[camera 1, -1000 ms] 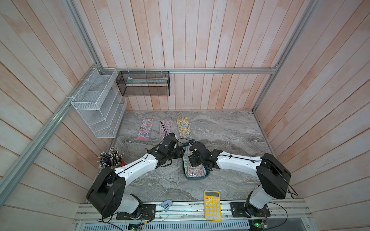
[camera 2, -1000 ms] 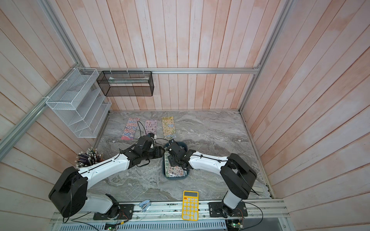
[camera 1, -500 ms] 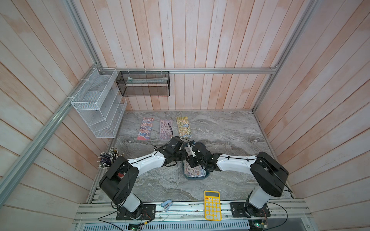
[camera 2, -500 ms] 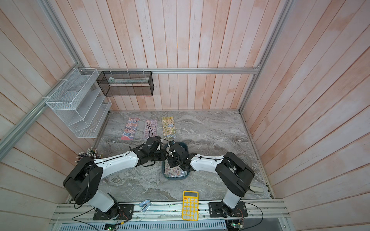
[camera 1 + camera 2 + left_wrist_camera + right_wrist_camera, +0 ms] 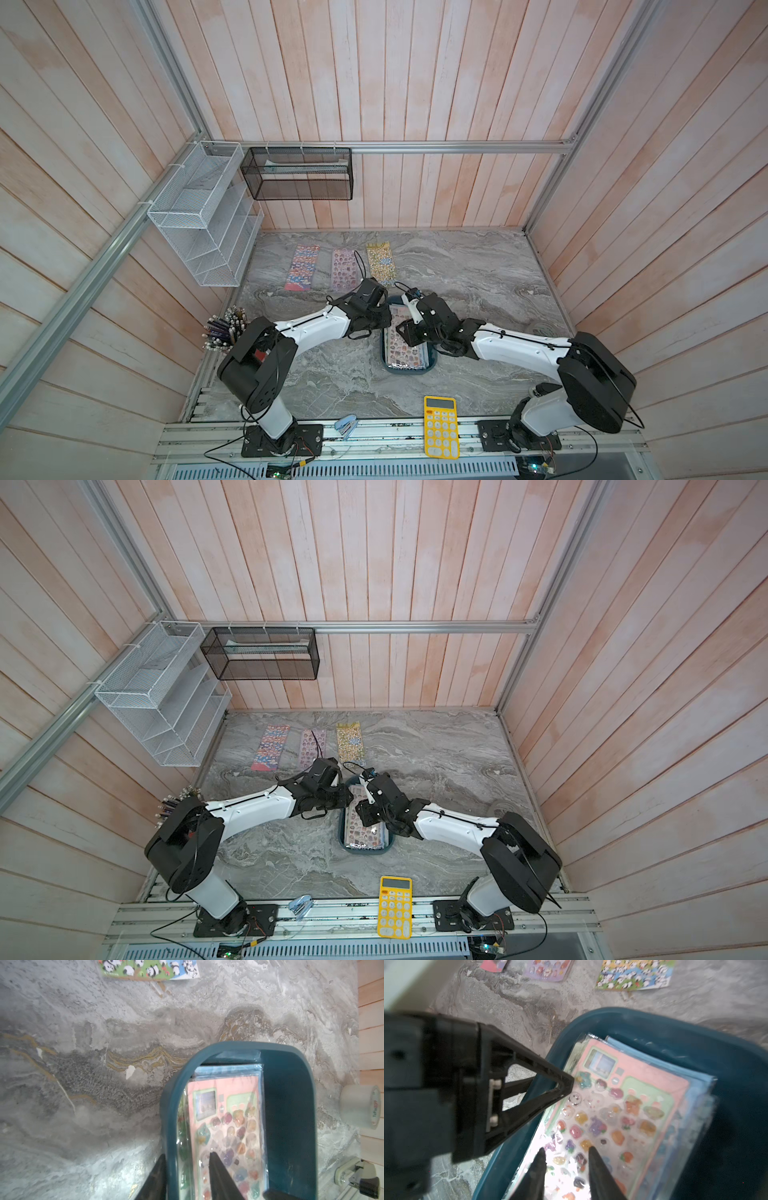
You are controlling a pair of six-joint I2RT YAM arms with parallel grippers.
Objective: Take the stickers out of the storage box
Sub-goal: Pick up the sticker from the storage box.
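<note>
Leaning in low from both sides over the storage box [image 5: 291, 1093]. Straddling its wall with the left tool [image 5: 186, 1154], jaws apart; poking the right tool [image 5: 566, 1148], part-open, at the stickers [image 5: 623, 1105] stacked inside.

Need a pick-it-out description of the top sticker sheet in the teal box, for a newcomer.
On the grey marble tabletop, find the dark teal storage box near its middle. The top sticker sheet of the stack inside is pink, clear-wrapped, with glossy domed stickers; the sheets under it show only blue and green edges.
</note>
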